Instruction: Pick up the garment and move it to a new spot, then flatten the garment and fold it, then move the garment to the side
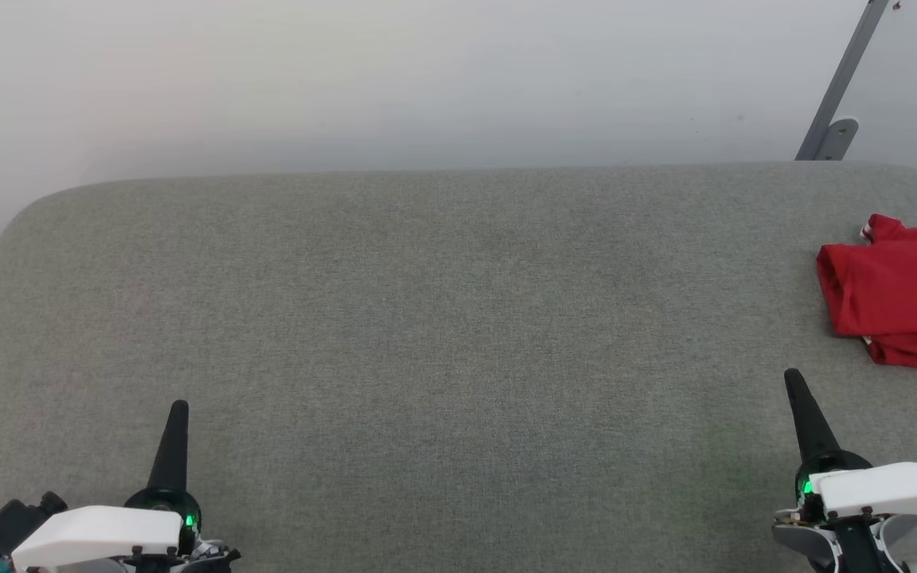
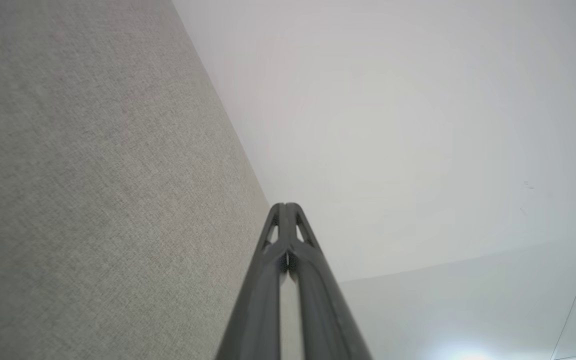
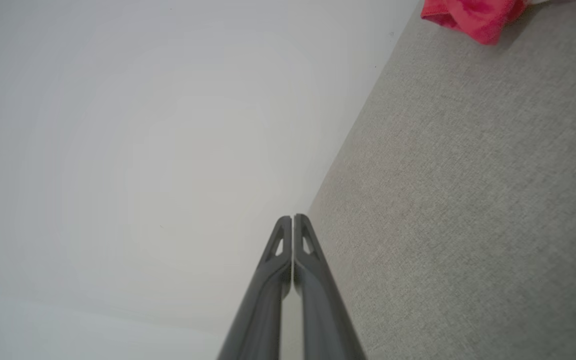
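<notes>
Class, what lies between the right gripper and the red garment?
Only bare grey surface separates the right gripper from the garment, as the head view shows.

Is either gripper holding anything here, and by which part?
Nothing is held. The left gripper and right gripper are both shut and empty; the garment lies apart on the grey surface.
</notes>
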Available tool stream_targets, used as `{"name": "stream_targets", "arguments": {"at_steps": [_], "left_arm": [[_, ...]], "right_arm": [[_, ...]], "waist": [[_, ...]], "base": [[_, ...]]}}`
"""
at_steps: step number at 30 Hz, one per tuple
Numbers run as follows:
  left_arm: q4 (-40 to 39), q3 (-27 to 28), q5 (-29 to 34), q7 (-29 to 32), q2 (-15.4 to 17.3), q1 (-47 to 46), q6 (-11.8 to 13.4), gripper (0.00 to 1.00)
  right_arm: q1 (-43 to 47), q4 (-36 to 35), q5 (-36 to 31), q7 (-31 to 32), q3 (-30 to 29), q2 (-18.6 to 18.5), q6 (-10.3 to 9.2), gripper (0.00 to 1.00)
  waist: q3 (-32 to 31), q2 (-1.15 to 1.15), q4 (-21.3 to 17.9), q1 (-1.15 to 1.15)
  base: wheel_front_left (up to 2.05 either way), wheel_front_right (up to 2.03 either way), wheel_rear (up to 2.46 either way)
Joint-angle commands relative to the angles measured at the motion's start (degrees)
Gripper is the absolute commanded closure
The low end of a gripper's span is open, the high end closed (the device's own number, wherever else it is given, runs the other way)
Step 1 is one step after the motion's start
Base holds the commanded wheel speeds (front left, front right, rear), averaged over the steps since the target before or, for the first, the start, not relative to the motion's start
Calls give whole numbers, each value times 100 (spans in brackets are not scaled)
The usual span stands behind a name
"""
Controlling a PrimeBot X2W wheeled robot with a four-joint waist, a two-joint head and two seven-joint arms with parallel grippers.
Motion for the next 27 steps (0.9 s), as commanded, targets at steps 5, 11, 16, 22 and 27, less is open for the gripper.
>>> {"name": "stream_targets", "arguments": {"at_steps": [5,11,16,22,27], "left_arm": [[14,-10,-290,106,-3,-175,-22,100],[57,-16,-562,178,-13,-252,-23,100],[96,-20,-771,241,-21,-289,-25,100],[140,-25,-1038,304,-30,-365,-26,100],[173,-28,-1223,363,-37,-397,-27,100]], "right_arm": [[-134,-6,302,82,-22,23,1,100],[-159,7,578,164,-36,35,0,100],[-197,17,797,221,-45,42,0,100],[-223,29,1054,292,-56,50,0,100],[-247,38,1259,350,-65,56,0,100]], "waist": [[-1,0,-8,0],[-2,0,-19,0],[-3,0,-28,0],[-5,0,-38,0],[-6,0,-47,0]], "base": [[0,0,0],[0,0,0],[0,0,0],[0,0,0],[0,0,0]]}}
